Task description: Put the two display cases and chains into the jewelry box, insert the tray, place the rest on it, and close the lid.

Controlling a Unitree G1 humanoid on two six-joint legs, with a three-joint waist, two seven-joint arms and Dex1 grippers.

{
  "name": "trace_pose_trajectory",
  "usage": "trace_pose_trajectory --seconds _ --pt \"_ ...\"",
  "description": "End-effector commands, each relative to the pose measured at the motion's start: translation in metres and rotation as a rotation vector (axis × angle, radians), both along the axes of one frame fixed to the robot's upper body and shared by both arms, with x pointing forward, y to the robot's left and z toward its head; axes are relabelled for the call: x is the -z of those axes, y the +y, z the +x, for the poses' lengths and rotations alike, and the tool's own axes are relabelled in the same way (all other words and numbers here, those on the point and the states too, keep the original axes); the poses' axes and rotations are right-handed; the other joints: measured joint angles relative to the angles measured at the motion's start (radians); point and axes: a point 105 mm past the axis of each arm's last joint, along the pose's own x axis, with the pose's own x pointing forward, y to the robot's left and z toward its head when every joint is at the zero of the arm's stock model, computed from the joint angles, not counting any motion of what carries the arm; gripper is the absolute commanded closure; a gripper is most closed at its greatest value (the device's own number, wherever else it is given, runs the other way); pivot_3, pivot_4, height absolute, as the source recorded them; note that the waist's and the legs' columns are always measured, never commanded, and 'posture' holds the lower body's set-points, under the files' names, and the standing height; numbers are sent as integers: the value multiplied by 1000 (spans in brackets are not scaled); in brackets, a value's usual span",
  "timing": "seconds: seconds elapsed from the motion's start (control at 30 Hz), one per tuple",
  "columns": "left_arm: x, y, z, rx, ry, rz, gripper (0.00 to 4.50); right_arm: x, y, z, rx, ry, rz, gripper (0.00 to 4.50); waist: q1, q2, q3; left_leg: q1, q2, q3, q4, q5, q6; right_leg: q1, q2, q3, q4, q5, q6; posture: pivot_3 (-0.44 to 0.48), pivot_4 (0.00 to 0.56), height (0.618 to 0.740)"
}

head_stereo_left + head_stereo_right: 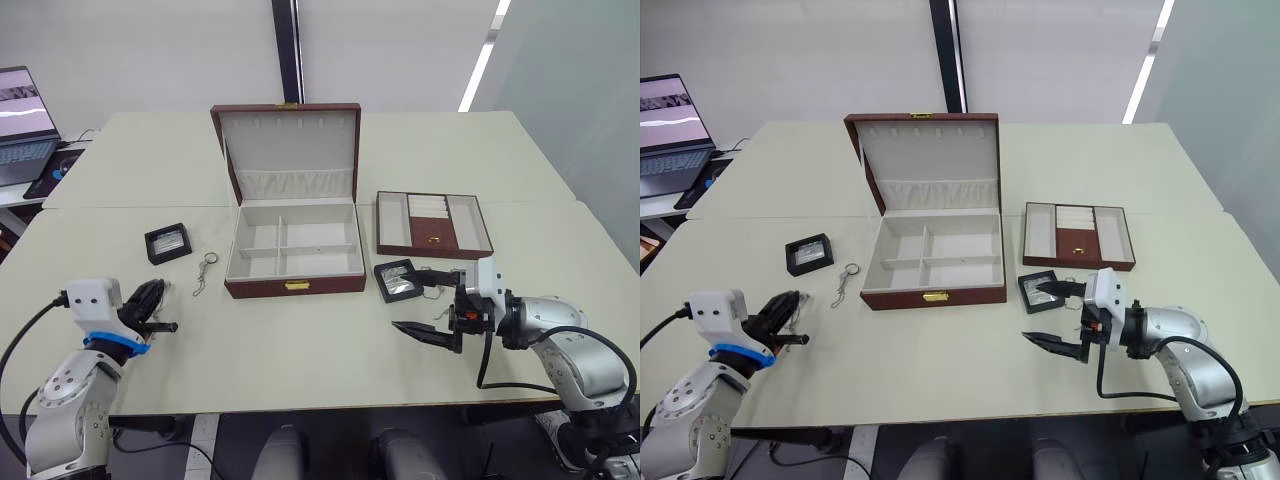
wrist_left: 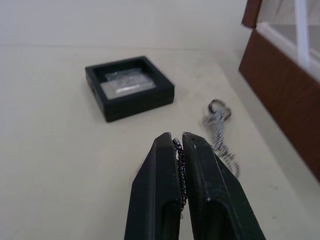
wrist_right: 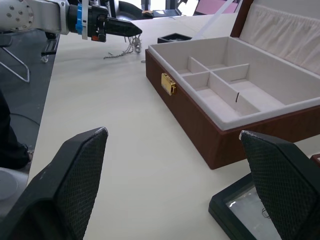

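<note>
The jewelry box (image 1: 293,285) stands open mid-table, its lid (image 1: 288,135) upright and its compartments bare. One display case (image 1: 168,242) lies left of it, with a chain (image 1: 205,272) between them. My left gripper (image 1: 172,326) hovers near the front left, shut on another thin chain (image 2: 180,165). The second display case (image 1: 397,280) lies off the box's front right corner. My right gripper (image 1: 408,299) is open and straddles that case, one finger above it and one nearer the table edge. The tray (image 1: 432,246) sits right of the box.
A laptop (image 1: 20,125) rests on a side desk at the far left. The table (image 1: 320,370) is made of joined tops, with a seam running across behind the box. Its front edge is close to both arms.
</note>
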Motion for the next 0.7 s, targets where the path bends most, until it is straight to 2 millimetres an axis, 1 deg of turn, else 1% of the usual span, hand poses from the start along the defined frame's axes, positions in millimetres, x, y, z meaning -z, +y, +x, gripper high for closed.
trace_pose_trajectory --seconds 0.03,0.13,0.2,0.43,0.6,0.7 --pt "-33 -10 2 28 -82 18 4275 -20 1 0 -1 -63 36 0 0 0 0 0 0 0 0 0 0 0 0 0 0 0 0 0 150 740" --pt "-48 -23 8 63 -114 16 4275 -23 2 1 8 -73 46 0 0 0 0 0 0 0 0 0 0 0 0 0 0 0 0 0 150 740" --pt "-53 -26 10 71 -123 15 4275 -24 2 2 13 -75 50 0 0 0 0 0 0 0 0 0 0 0 0 0 -1 0 0 0 150 740" --pt "-50 -29 11 79 -107 18 4275 -22 -1 0 23 -67 43 0 -1 0 0 0 0 0 -1 0 0 0 1 0 -3 0 0 0 150 740" --pt "-63 -36 13 96 -138 18 4275 -22 -3 1 31 -60 45 0 0 0 0 0 0 0 -1 0 0 1 0 0 -4 0 0 0 150 740" --pt "-64 -38 14 99 -138 20 4275 -22 -3 2 34 -57 47 0 0 0 0 0 0 0 -1 0 0 1 1 0 -4 0 0 0 150 740"
